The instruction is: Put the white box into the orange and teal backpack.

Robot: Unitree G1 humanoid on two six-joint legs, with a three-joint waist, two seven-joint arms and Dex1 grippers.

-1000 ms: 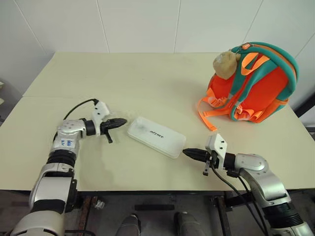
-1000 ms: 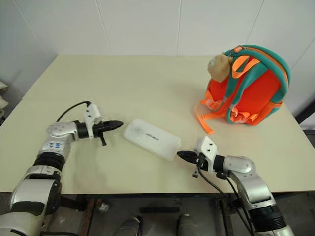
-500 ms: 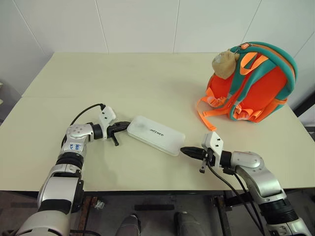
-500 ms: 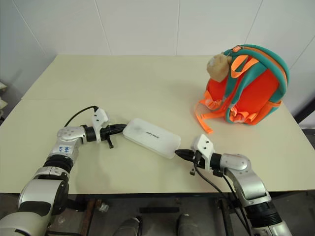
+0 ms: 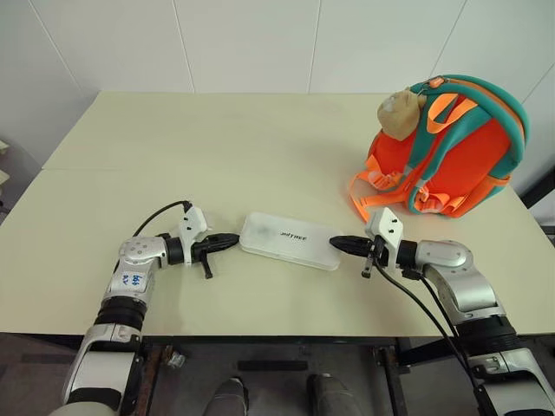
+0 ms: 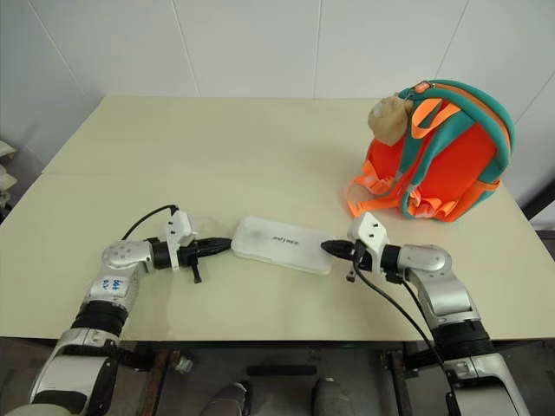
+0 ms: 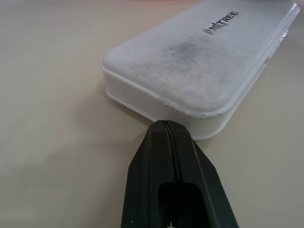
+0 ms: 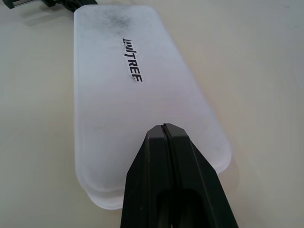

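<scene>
The white box lies flat on the table near its front, dark lettering on its lid. My left gripper is shut, its tip pressed against the box's left end. Shut too, my right gripper has its tip at the box's right end. The box sits squeezed between the two tips, gripped by neither. The orange and teal backpack stands upright at the far right, teal straps facing me and a tan plush charm hanging on it.
The cream table has open surface behind and left of the box. Orange webbing loops trail from the backpack toward my right arm. A white tiled wall backs the table.
Both grippers closed in on the box's ends. The box turned from a diagonal lie to nearly level with the table's front edge, and it slid a little to the right.
</scene>
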